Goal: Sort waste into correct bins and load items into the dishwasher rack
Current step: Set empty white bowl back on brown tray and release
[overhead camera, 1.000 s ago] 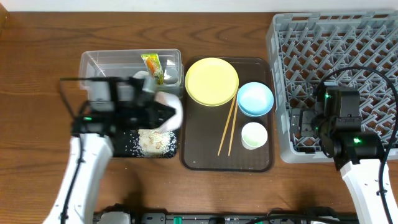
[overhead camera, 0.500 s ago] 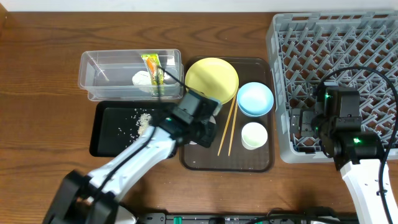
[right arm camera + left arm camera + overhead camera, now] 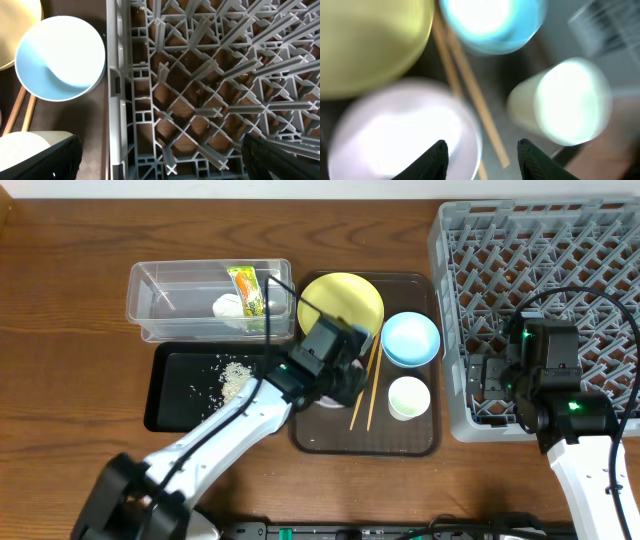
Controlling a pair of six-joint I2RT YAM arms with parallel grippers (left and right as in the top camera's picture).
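Observation:
My left gripper (image 3: pixel 338 385) is open over the brown serving tray, its fingers (image 3: pixel 484 156) straddling the right rim of the white bowl (image 3: pixel 395 135), which sits upright. Around it lie the yellow plate (image 3: pixel 345 300), the light blue bowl (image 3: pixel 411 338), the white cup (image 3: pixel 409 397) and the chopsticks (image 3: pixel 365 395). The clear tub (image 3: pixel 150 290) holds the snack wrapper (image 3: pixel 247 288) and the tissue (image 3: pixel 229 306). Rice scraps (image 3: pixel 232 375) lie in the black tray (image 3: pixel 175 395). My right gripper (image 3: pixel 165 160) is wide open and empty over the left edge of the grey rack (image 3: pixel 560 260).
The brown serving tray (image 3: pixel 400 440) lies between the bins and the rack. The rack's upright pegs (image 3: pixel 200 75) fill the right wrist view, with the blue bowl (image 3: pixel 60 57) and the cup (image 3: pixel 30 145) at its left.
My left arm swung right from the black tray to the brown tray with the white bowl, leaving rice in the black tray. The right arm has not moved.

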